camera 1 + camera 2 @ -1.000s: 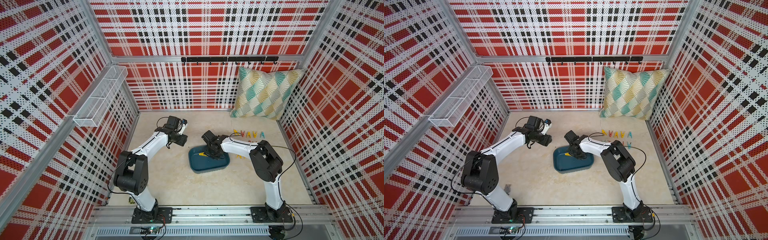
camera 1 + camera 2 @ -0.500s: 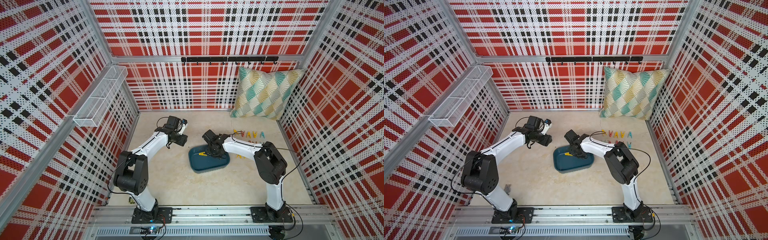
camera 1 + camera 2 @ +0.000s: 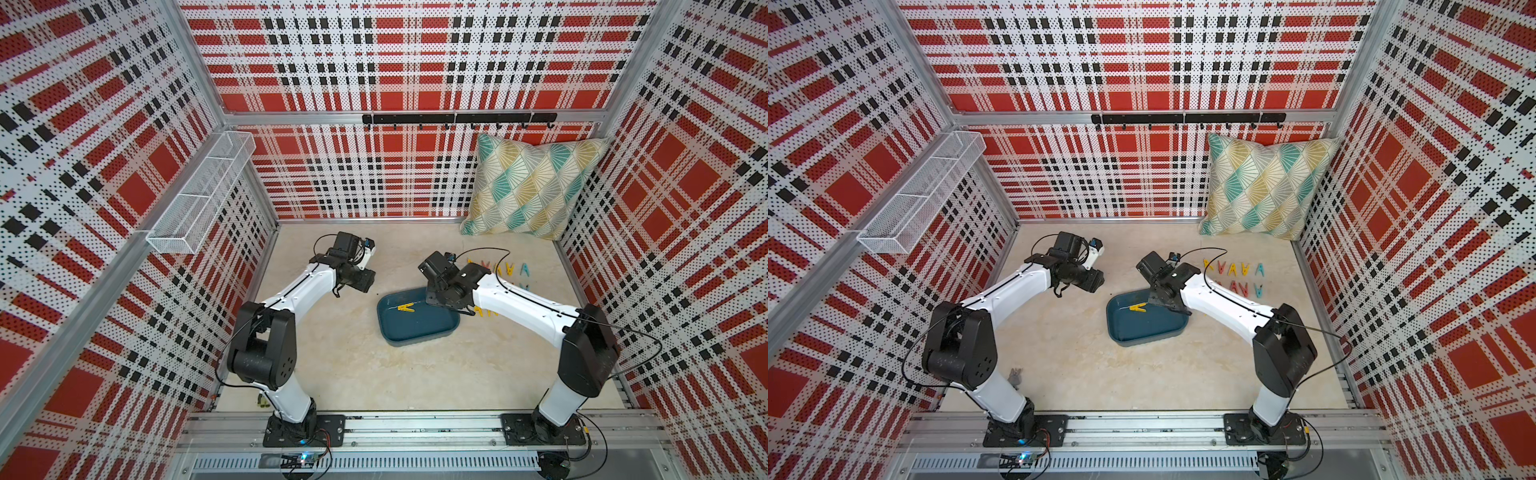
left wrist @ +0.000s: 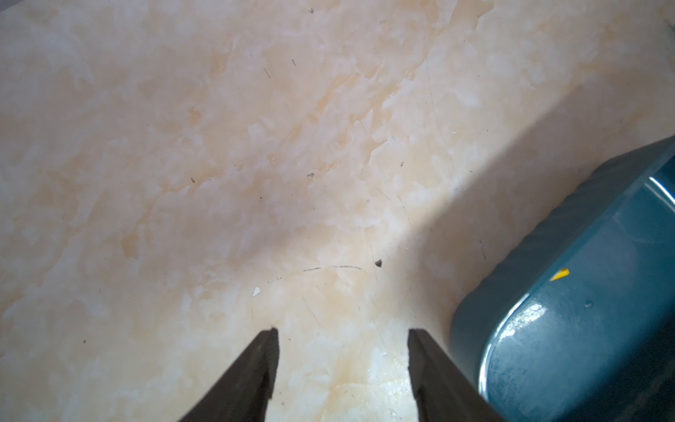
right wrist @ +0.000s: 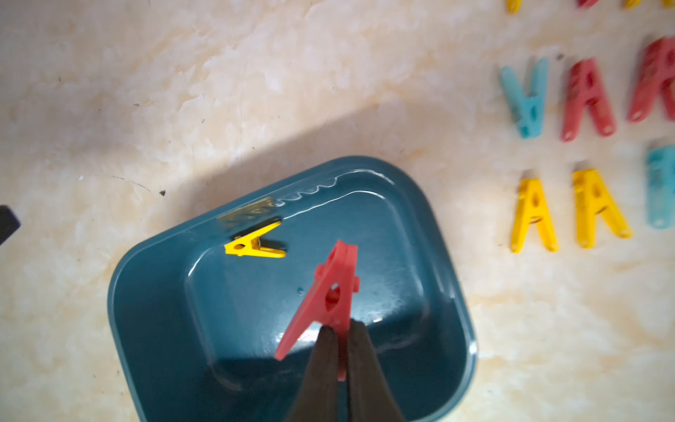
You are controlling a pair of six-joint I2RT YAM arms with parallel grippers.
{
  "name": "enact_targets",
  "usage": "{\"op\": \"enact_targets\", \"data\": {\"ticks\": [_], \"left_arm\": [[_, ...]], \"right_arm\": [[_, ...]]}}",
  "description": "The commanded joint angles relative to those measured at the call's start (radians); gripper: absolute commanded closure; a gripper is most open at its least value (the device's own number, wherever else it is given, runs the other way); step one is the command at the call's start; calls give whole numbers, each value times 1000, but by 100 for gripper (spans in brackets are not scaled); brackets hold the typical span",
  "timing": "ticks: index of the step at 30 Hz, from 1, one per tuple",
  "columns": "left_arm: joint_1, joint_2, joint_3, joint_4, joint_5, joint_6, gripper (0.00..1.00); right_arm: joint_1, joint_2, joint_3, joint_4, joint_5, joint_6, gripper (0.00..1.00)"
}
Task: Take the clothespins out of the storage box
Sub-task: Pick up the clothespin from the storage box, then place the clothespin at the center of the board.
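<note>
Pinching red peg (image 5: 328, 277) by one leg, right hand (image 5: 341, 329) over box (image 5: 153, 299); light, stiff, may pivot. Left hand (image 4: 343, 332) released.

One box (image 3: 392, 332), one pillow (image 3: 532, 187) (clothespins (image 5: 255, 245) uncountable)

- Both top views are bright, evenly lit from above and sharp. The plaid walls (image 3: 104, 166) bow outward toward the picture edges, a wide-angle distortion.
- In the right wrist view, a slanting shadow edge crosses the table (image 5: 182, 91) beyond the right gripper (image 5: 341, 329). The storage box (image 5: 146, 329) beneath it lies in shade, with thin white glare lines along its far rim.
- The red clothespin (image 5: 328, 288) at the fingertips is crisp. The fingers (image 5: 321, 376) are soft, and the clothespins (image 5: 588, 98) off to the gripper's side are only slightly blurred.
- The left wrist view is fairly sharp. A pale light streak slants across the shaded table ahead of the left gripper (image 4: 343, 330), and glare sits on the box corner beside it.
</note>
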Motion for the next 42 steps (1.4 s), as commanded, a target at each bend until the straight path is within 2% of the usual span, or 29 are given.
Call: {"op": "enact_targets", "data": {"ticks": [1, 5, 10, 16, 22, 36, 42], "left_arm": [[-8, 13, 19, 1, -11, 2, 37], [-18, 18, 21, 1, -17, 3, 38], [-23, 21, 21, 1, -16, 4, 38], [-27, 19, 20, 1, -21, 5, 38], [-27, 17, 19, 1, -20, 4, 38], [-27, 12, 20, 1, -14, 5, 38], [-27, 11, 19, 1, -14, 3, 38]], "right_arm": [[-81, -76, -50, -76, 14, -212, 100], [-206, -140, -124, -112, -33, -380, 100], [-356, -141, -167, -170, -57, -500, 100], [-500, -106, -205, -174, -57, -576, 100], [-609, -54, -196, -196, -49, -589, 100], [-628, 89, -145, -198, 176, -705, 100], [-628, 136, -112, -136, 189, -749, 100]]}}
